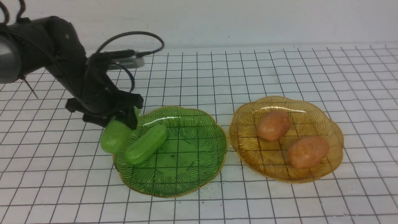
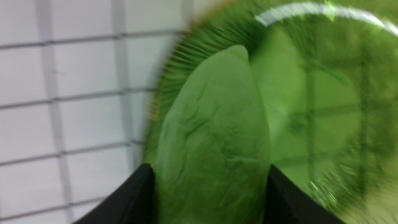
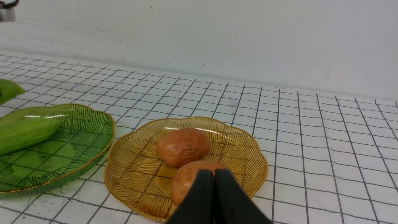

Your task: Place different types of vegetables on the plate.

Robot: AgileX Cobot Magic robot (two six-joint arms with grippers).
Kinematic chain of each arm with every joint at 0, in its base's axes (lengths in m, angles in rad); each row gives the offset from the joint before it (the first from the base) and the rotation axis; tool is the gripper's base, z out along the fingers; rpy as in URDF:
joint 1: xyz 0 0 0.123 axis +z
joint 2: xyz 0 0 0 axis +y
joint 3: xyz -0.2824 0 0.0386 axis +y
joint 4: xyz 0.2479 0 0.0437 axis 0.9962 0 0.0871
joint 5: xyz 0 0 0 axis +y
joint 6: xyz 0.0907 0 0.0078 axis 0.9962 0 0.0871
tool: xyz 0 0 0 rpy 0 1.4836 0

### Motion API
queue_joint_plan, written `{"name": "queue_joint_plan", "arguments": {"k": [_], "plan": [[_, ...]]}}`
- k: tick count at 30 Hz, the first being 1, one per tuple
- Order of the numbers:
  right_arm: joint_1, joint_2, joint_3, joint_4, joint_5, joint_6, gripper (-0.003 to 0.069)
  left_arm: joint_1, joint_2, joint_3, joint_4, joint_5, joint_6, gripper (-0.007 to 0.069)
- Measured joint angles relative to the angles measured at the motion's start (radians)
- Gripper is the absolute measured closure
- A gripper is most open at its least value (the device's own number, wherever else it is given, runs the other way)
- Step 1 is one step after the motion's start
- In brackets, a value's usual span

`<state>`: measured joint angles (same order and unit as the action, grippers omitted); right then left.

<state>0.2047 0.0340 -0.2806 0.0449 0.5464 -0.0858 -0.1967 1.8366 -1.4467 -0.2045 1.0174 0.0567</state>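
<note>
My left gripper (image 1: 119, 119) is shut on a light-green cucumber (image 1: 114, 137) and holds it over the left rim of the green plate (image 1: 186, 174). The left wrist view shows that cucumber (image 2: 214, 149) between the black fingers (image 2: 133, 199), blurred. A second cucumber (image 1: 146, 143) lies in the green plate's left part, also seen in the right wrist view (image 3: 26, 133). Two orange-brown potatoes (image 1: 273, 125) (image 1: 307, 151) lie in the amber plate (image 1: 248, 149). My right gripper (image 3: 214, 174) is shut and empty, near the amber plate (image 3: 130, 161); it is out of the front view.
The table (image 1: 279, 68) has a white cloth with a black grid. A white wall stands at the far edge. The two plates sit side by side with a narrow gap between them. The left arm's cable loops above the gripper.
</note>
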Motion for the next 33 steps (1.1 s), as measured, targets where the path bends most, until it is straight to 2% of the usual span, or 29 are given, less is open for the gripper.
{"name": "queue_joint_plan", "arguments": {"k": [7,10,17,21,24,27,30,33], "plan": [[0.0,0.0,0.0,0.0,-0.003,0.0,0.0673,-0.178,0.022,0.0,0.11,-0.037,0.007,0.0253],[0.0,0.0,0.0,0.0,-0.007,0.0,0.0673,-0.221,0.042,0.0,0.164,-0.076,0.008,0.0222],[0.0,0.0,0.0,0.039,-0.022,0.0,0.0673,-0.236,0.049,0.0,0.169,-0.081,0.008,0.0128],[0.0,0.0,0.0,0.066,-0.035,0.0,0.0673,-0.236,0.049,0.0,0.169,-0.047,0.008,0.0142],[0.0,0.0,0.0,0.069,-0.036,0.0,0.0673,-0.236,0.049,-0.001,0.169,-0.009,0.008,0.0251],[0.0,0.0,0.0,0.07,-0.036,0.0,0.0673,-0.236,0.049,-0.001,0.165,0.029,0.008,0.0427],[0.0,0.0,0.0,0.071,-0.036,0.0,0.0673,-0.236,0.049,-0.001,0.151,0.037,0.008,0.0563],[0.0,0.0,0.0,0.071,-0.036,0.0,0.0673,-0.236,0.049,-0.002,0.13,0.036,0.01,0.0614]]}}
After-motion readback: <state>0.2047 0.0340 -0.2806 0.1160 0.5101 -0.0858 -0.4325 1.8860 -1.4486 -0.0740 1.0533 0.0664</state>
